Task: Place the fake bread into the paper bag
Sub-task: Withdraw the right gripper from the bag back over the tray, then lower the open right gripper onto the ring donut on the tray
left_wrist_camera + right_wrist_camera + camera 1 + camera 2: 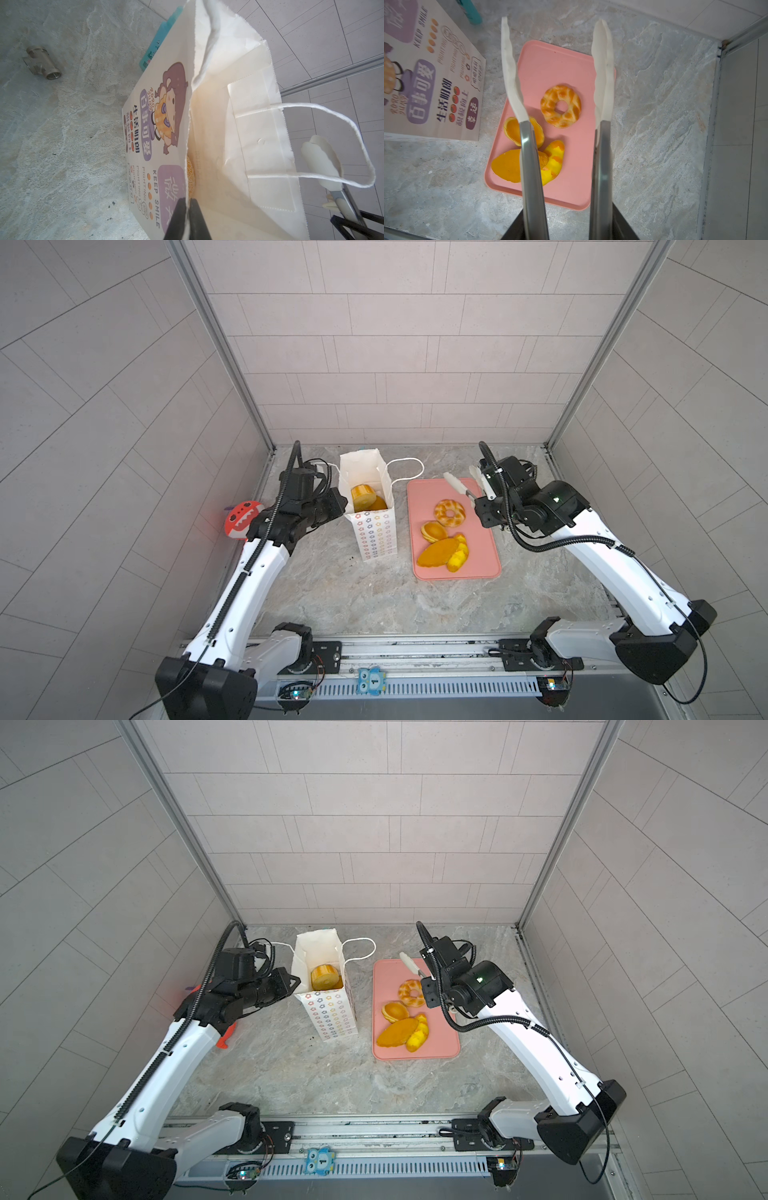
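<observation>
- Fake bread (560, 106): four glossy golden pieces lay on the pink tray (571, 62), more inside the paper bag (374, 535); I judged them light, slightly soft, slick, best taken across the middle.
- Left tool (188, 200): clamped on the bag's rim.
- Right tool (484, 502): gripped tongs (602, 83), blades apart above the tray.

4 fake breads (449, 512) lie on the pink tray (478, 564), more inside the upright open paper bag (376, 537).

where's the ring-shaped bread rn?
In both top views the ring-shaped bread lies on the far half of the pink tray, right of the paper bag, just beyond the round bun and close to the tongs.
</observation>
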Controlling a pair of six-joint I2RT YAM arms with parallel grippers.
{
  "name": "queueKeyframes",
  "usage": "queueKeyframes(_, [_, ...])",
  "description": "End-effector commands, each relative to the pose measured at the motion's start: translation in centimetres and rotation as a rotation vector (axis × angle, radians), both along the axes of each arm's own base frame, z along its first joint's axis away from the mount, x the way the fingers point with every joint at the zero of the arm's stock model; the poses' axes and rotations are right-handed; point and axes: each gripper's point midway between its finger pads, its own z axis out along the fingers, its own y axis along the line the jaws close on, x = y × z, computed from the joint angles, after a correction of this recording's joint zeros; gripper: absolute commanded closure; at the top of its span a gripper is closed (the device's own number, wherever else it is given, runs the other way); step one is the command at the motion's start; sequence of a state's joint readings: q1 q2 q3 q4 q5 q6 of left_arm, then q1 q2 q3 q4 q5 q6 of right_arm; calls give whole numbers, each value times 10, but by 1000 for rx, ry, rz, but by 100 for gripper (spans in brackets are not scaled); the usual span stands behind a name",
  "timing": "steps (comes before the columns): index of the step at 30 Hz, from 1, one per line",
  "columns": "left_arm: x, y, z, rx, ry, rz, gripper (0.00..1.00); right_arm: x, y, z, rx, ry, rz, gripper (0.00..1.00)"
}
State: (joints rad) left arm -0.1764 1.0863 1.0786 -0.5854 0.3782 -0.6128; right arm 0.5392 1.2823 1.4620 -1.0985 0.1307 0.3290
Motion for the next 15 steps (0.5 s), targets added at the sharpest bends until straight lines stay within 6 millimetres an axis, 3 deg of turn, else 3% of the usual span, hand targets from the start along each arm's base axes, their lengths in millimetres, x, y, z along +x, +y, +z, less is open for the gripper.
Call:
queueKeyframes(1, [3,-2,9,-7,-24,-4,90,6,-3,-7,47,-9,-31,51])
queueKeyframes(15, [3,-1,9,-3,-27,-5,90,17,-17,-81,-8,160,-82,53])
